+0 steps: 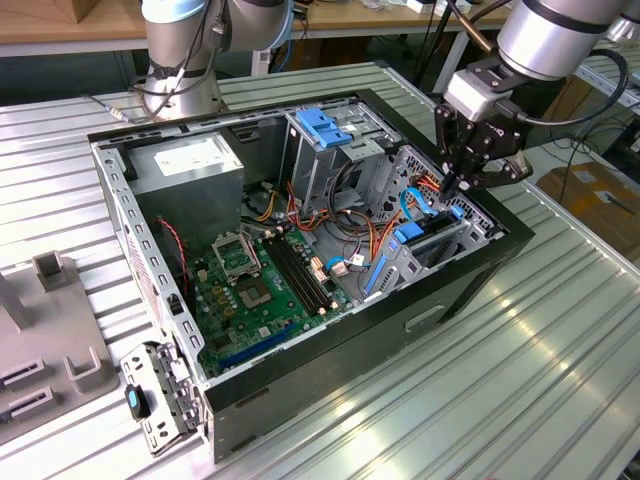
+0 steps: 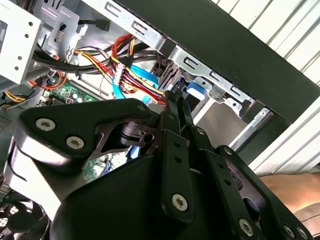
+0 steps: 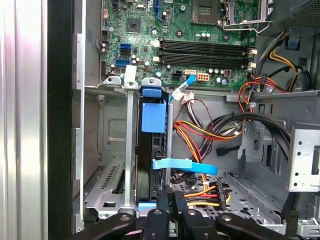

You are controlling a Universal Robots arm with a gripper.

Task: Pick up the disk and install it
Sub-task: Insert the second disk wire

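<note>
At the lower left of the exterior view a small metal bracket with a black and blue latch sticks out by the open computer case [image 1: 480,265], with the green motherboard [image 1: 255,290] left of centre and a grey drive cage [image 1: 325,150] topped by a blue latch [image 1: 327,127] at upper centre. The disk [image 1: 425,245] stands on edge in the bay at centre right, its blue carrier [image 3: 152,117] visible in the first wrist view. My gripper [image 1: 452,188] hangs just above its far end, fingers [image 3: 170,202] nearly closed, holding something thin.
</note>
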